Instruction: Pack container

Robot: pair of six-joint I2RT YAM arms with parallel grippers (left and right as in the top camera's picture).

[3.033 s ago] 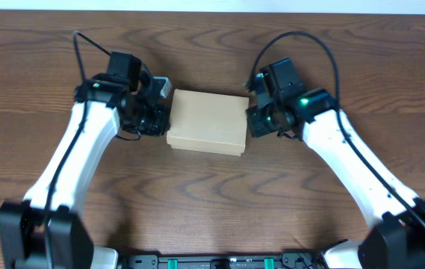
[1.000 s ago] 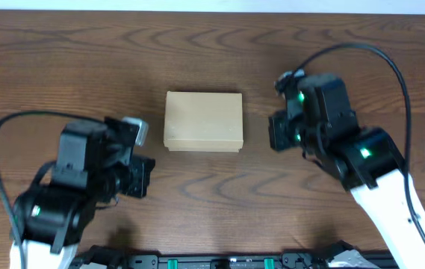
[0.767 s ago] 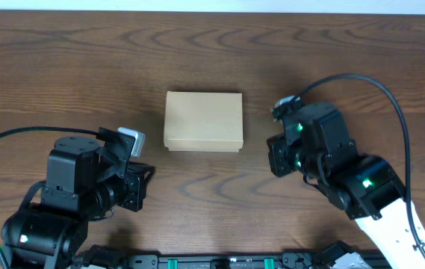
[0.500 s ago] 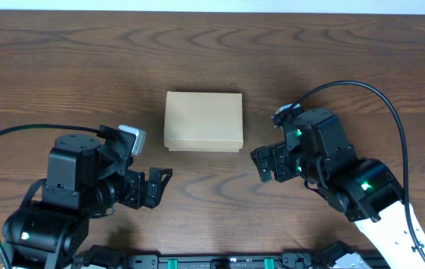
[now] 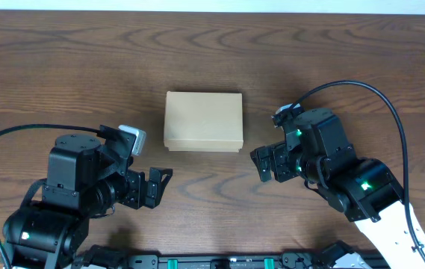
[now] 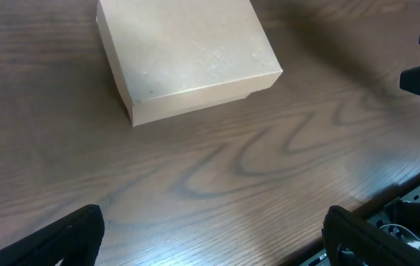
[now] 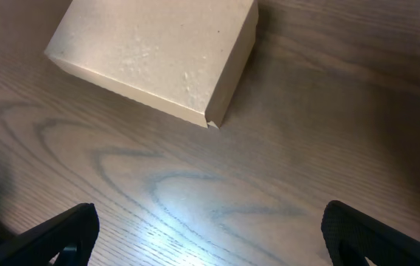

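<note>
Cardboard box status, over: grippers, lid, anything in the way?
Left gripper open, empty. Right gripper open, empty. Cardboard box lid shut, neither gripper touching it. Nothing in the way.

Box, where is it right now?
In the overhead view the box sits closed in the middle of the table. The left gripper is to its left and the right gripper to its right, both nearer the robot, neither touching it.

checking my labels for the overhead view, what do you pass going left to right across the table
left gripper, open, near the front edge → container, lid shut, further back at the middle → right gripper, open, also nearer the front
</note>
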